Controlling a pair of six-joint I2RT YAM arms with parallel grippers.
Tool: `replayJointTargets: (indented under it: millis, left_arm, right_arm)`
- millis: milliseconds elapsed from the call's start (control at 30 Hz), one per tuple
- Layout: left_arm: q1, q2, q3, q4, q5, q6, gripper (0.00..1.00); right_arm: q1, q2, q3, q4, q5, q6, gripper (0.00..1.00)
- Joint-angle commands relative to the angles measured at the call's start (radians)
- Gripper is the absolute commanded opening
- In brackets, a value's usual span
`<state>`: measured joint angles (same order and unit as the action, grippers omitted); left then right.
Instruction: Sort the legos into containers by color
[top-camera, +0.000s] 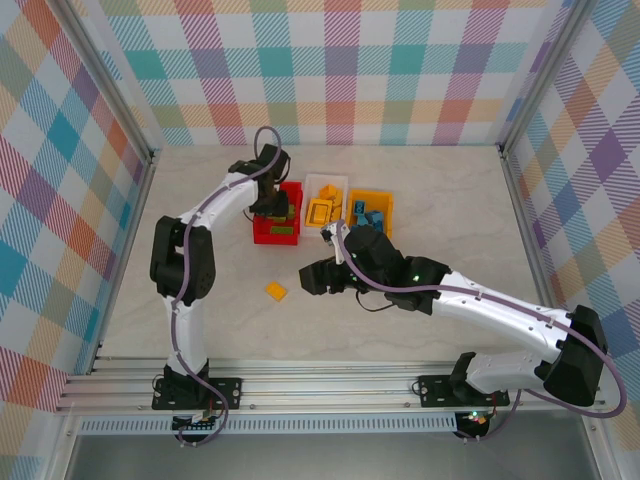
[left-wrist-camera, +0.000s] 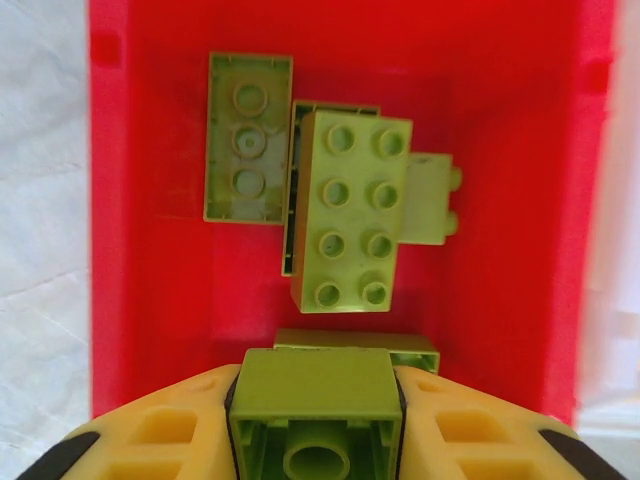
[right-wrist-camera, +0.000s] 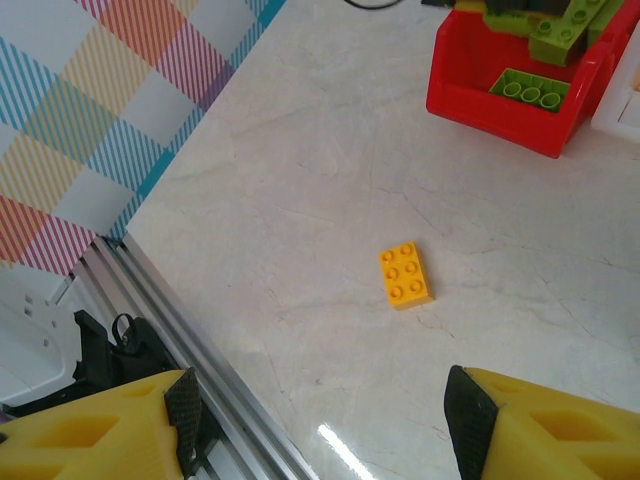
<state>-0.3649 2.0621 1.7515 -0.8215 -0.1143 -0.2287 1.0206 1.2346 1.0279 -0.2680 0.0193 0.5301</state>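
Lime green brick (left-wrist-camera: 315, 395) sits clamped in the left tool (left-wrist-camera: 315, 440), hanging over the near end of the red bin (left-wrist-camera: 500, 250). Several green bricks (left-wrist-camera: 350, 210) lie there in a loose heap. If it is let go from here it could land on the stacked pieces, bounce or rest tilted against the wall, though the bin's sides look tall enough to keep it in.

The right tool (right-wrist-camera: 322, 415) is spread wide and empty above the desk (right-wrist-camera: 300, 150), with a lone orange-yellow brick (right-wrist-camera: 405, 275) lying flat just beyond it. That brick sits askew to the jaws, so closing without turning the wrist may nudge it across the smooth surface. Carrying it to the white bin (top-camera: 326, 182) also risks brushing the left arm beside it.
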Motion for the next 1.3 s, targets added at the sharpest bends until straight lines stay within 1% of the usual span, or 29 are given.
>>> replayJointTargets:
  millis: [0, 133, 200, 300, 400, 500, 633, 700, 867, 1000, 1100, 1167, 1267]
  left_arm:
    - [0.005, 0.007, 0.031, -0.043, -0.033, -0.042, 0.34]
    - [0.004, 0.015, 0.001, -0.022, -0.019, -0.058, 0.44]
    - [0.003, 0.011, -0.001, -0.021, -0.012, -0.06, 0.52]
    - [-0.003, -0.013, 0.006, -0.024, -0.002, -0.06, 0.58]
    - [-0.011, -0.054, 0.025, -0.041, 0.004, -0.061, 0.59]
    - [-0.02, -0.144, 0.015, -0.046, 0.009, -0.086, 0.56]
    - [-0.025, -0.365, -0.111, -0.019, 0.005, -0.162, 0.56]
    - [-0.026, -0.502, -0.201, -0.007, 0.004, -0.206, 0.55]
    - [-0.026, -0.876, -0.439, -0.035, 0.022, -0.307, 0.56]
    - [-0.026, -1.157, -0.575, -0.095, 0.041, -0.362, 0.57]
    - [-0.026, -1.312, -0.629, -0.154, 0.049, -0.393, 0.58]
    - [-0.026, -1.383, -0.643, -0.195, 0.045, -0.407, 0.58]
    - [-0.026, -1.444, -0.647, -0.238, 0.035, -0.415, 0.58]
  right_arm:
    - [0.004, -0.005, 0.011, 0.043, 0.017, -0.006, 0.68]
    - [0.005, -0.021, -0.014, 0.047, 0.016, 0.004, 0.68]
    - [0.005, -0.023, -0.017, 0.043, 0.014, 0.004, 0.68]
    - [0.003, -0.023, -0.015, 0.036, 0.011, 0.004, 0.69]
    - [0.004, -0.021, -0.017, 0.026, 0.011, -0.002, 0.69]
    - [0.004, 0.001, -0.003, -0.013, 0.015, -0.027, 0.7]
    - [0.008, 0.127, 0.063, -0.116, 0.002, -0.102, 0.71]
    - [0.02, 0.204, 0.101, -0.152, -0.006, -0.147, 0.74]
    - [0.079, 0.481, 0.298, -0.3, 0.068, -0.252, 0.8]
    - [0.092, 0.682, 0.465, -0.382, 0.111, -0.291, 0.84]
    - [0.092, 0.805, 0.573, -0.428, 0.131, -0.307, 0.86]
    - [0.092, 0.876, 0.643, -0.465, 0.158, -0.314, 0.86]
    - [0.092, 0.973, 0.735, -0.513, 0.21, -0.323, 0.8]
